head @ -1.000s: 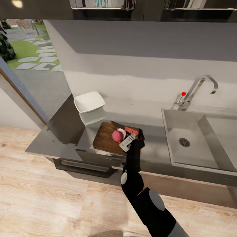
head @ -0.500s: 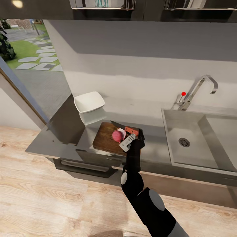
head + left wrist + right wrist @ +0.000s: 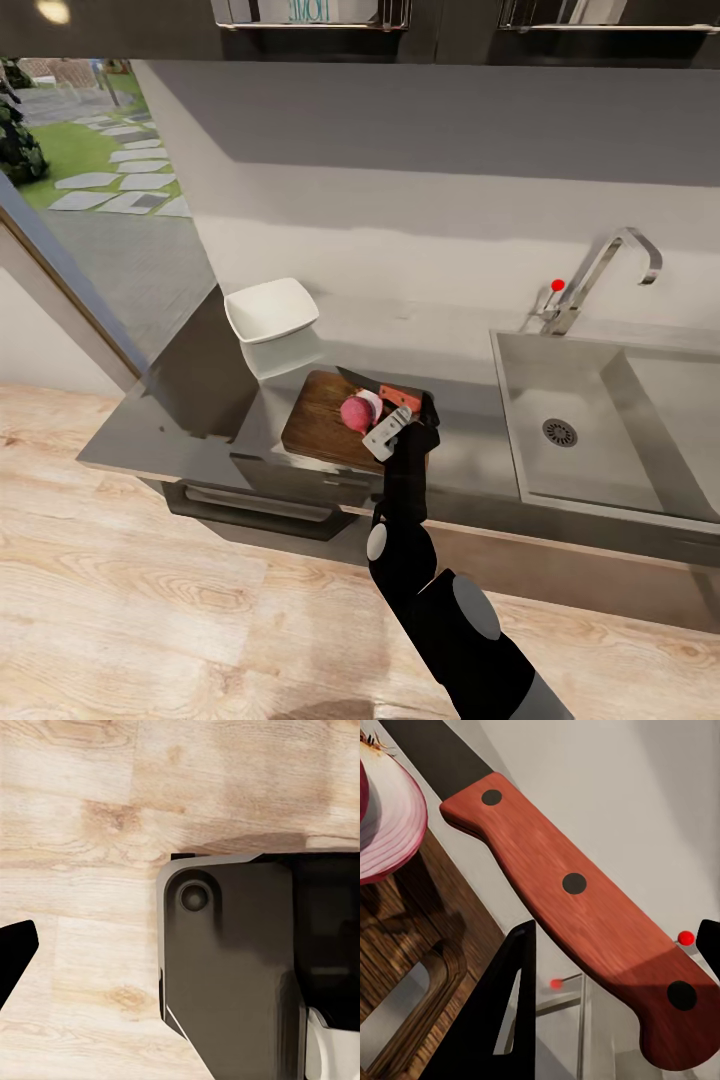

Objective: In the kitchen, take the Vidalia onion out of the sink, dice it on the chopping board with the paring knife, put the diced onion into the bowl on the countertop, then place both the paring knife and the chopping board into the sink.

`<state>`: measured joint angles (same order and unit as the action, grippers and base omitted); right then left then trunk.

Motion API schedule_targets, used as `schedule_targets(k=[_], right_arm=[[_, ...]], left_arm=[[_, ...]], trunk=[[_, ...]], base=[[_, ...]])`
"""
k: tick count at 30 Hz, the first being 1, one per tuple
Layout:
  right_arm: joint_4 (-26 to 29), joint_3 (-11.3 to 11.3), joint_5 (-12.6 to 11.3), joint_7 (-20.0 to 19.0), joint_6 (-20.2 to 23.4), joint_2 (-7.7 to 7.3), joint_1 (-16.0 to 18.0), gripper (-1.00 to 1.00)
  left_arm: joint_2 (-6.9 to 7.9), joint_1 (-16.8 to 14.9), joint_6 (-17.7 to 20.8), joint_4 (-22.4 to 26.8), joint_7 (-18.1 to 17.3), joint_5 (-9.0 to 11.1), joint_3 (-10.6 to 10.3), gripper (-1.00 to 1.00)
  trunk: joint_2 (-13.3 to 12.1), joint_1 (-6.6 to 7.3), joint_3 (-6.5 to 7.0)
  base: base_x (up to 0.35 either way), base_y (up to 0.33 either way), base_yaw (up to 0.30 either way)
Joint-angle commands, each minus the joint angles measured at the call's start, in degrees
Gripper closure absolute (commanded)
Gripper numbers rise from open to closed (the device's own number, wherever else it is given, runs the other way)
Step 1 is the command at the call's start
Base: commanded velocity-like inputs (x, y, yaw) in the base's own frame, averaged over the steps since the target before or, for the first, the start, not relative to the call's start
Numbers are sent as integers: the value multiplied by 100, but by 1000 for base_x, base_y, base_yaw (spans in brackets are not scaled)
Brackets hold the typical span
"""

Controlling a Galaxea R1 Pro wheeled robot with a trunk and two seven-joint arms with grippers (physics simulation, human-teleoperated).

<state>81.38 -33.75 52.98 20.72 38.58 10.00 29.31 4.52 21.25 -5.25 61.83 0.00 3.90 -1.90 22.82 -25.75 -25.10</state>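
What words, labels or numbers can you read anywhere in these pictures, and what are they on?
Pale lettering behind the glass of the wall cabinet: cut off by the picture's top edge but readable as "HOME".
Paring knife, chopping board, bowl, sink: no text.

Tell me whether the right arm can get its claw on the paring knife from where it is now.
Probably yes. The right claw hovers open at the chopping board, and the paring knife handle lies right ahead of its fingers with nothing between; the onion sits off to one side.
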Motion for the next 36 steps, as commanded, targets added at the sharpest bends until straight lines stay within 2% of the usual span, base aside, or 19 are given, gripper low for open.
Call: schedule_targets(k=[1,36], right_arm=[[0,-9,11,1,36,0,5,100],[0,-9,17,2,36,0,5,100]], left_arm=[[5,2,-11,4,0,41,-12,-100],[5,2,-11,-4,0,41,-12,-100]], trunk=[[9,-3,-8],[9,-3,-8]], base=[[0,0,0],[0,0,0]])
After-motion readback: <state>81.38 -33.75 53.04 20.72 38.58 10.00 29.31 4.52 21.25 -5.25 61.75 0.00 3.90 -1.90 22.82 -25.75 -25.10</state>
